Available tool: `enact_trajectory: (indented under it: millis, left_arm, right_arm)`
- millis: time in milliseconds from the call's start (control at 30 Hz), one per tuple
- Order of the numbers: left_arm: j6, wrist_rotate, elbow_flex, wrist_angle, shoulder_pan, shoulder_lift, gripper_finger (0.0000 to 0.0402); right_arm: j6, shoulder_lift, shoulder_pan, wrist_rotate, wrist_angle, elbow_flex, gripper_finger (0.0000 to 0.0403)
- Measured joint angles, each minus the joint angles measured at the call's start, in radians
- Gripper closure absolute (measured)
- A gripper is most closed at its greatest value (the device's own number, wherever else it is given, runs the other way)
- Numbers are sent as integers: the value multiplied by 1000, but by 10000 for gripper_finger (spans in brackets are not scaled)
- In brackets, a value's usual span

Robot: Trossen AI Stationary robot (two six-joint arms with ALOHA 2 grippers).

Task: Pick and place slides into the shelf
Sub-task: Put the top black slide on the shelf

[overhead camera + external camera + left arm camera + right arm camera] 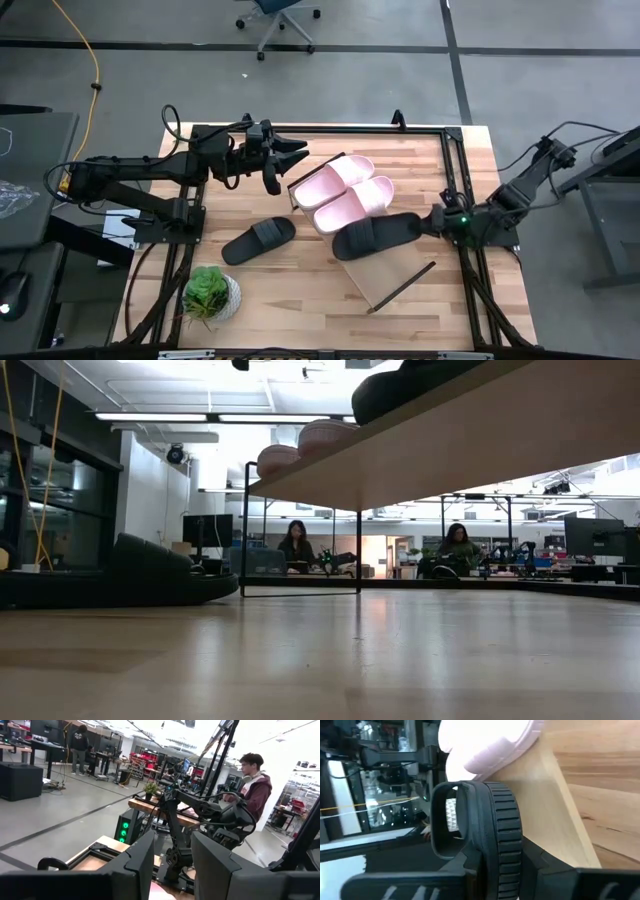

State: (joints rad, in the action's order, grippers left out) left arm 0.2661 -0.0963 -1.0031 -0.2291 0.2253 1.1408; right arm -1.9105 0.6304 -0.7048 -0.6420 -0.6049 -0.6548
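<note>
Two pale pink slides (345,190) lie side by side on the light-wood shelf (392,268), which runs slantwise across the table. One black slide (375,235) is held just above the shelf beside them, and my right gripper (432,222) is shut on its end. The other black slide (258,240) rests sole-down on the tabletop left of the shelf, also seen in the low view (150,575). My left gripper (285,160) is open and hovers near the shelf's far-left end, touching nothing. Its wrist view looks out into the room. My right gripper holds the black slide by the end nearest the table's right edge (415,226), coming in roughly level from the right, along the slide's length. In its wrist view the ribbed sole edge (505,855) sits between the fingers. The slide is still held just above the shelf beside a pink slide (490,740).
A small potted plant (212,292) stands at the table's near-left corner. A dark frame (450,160) runs around the table's edges. Bare wood shows on the near part of the shelf and on the tabletop in front of it. People (255,785) are in the room beyond.
</note>
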Motion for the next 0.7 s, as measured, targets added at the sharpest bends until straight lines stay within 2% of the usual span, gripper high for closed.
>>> enact_trajectory:
  millis: [300, 400, 700]
  left_arm:
    - [0, 2, 0, -2, 0, 0, 284]
    - [0, 3, 0, -2, 0, 0, 284]
    - [0, 3, 0, 0, 0, 0, 284]
  right_arm:
    - [-46, 81, 4, 9, -5, 0, 352]
    - [-38, 110, 4, 14, 42, 0, 352]
    - [-52, 144, 8, -7, 41, 0, 352]
